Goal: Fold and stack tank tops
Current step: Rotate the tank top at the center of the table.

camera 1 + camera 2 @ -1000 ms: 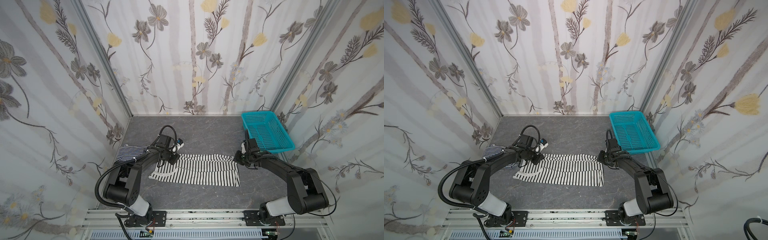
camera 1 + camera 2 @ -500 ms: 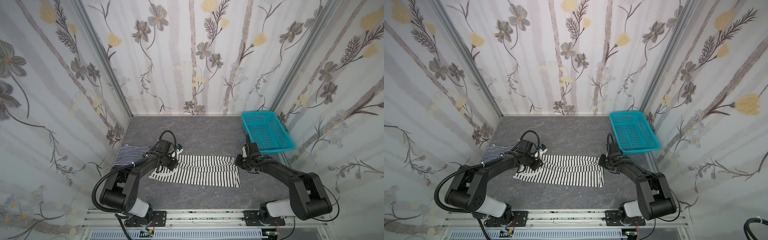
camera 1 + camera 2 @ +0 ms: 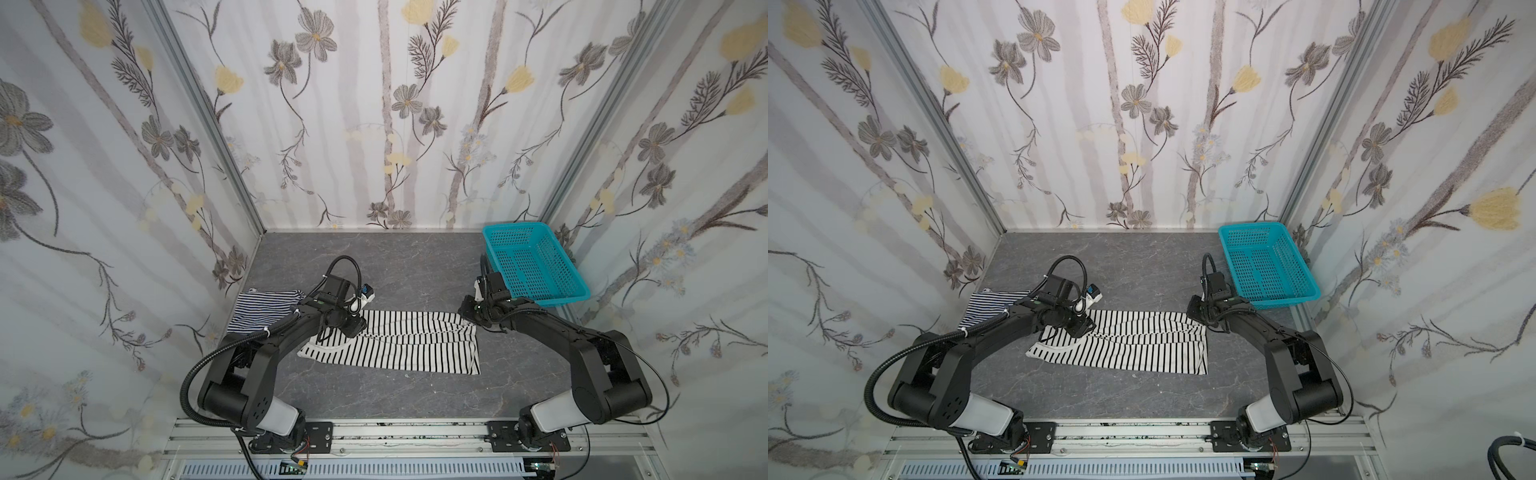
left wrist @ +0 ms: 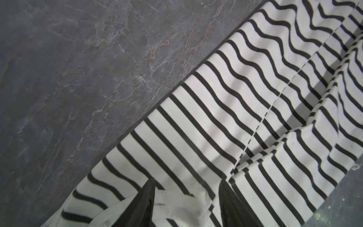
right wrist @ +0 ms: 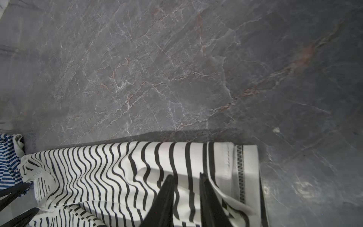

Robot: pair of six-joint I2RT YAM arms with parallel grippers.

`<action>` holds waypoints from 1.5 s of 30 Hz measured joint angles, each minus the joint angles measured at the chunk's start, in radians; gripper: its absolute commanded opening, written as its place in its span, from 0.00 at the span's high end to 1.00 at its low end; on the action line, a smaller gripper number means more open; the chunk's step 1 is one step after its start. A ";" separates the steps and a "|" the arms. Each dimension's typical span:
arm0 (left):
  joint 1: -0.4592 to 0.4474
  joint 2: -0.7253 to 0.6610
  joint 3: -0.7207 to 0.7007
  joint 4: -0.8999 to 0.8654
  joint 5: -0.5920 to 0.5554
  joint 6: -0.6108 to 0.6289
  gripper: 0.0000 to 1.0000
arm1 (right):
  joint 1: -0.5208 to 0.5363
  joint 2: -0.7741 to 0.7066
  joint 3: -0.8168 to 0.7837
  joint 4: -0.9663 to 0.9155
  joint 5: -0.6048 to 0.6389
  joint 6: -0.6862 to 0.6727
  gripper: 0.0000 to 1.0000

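Black-striped white top (image 3: 415, 345), navy-striped top (image 3: 262, 305), turquoise basket (image 3: 552, 300), grey marbled table (image 3: 415, 266)

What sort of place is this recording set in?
Probably a purpose-built robot test booth, not a home: floral panels in aluminium frames box in a stone-look tabletop, and both arms are bolted to a front rail.

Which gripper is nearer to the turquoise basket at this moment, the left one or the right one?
Right. The right gripper is just beside the basket, at the hem of the wide-striped top; the left gripper is across that top, at its other end.
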 measured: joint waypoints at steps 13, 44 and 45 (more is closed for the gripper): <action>-0.042 0.054 -0.060 0.021 -0.097 0.007 0.49 | 0.089 -0.024 -0.139 0.005 0.018 0.024 0.80; -0.058 0.628 0.689 0.020 -0.249 0.101 0.46 | 0.269 -0.243 -0.349 0.036 0.071 0.151 0.80; -0.062 0.641 0.712 0.011 -0.256 0.101 0.46 | 0.290 -0.242 -0.349 0.039 0.071 0.158 0.80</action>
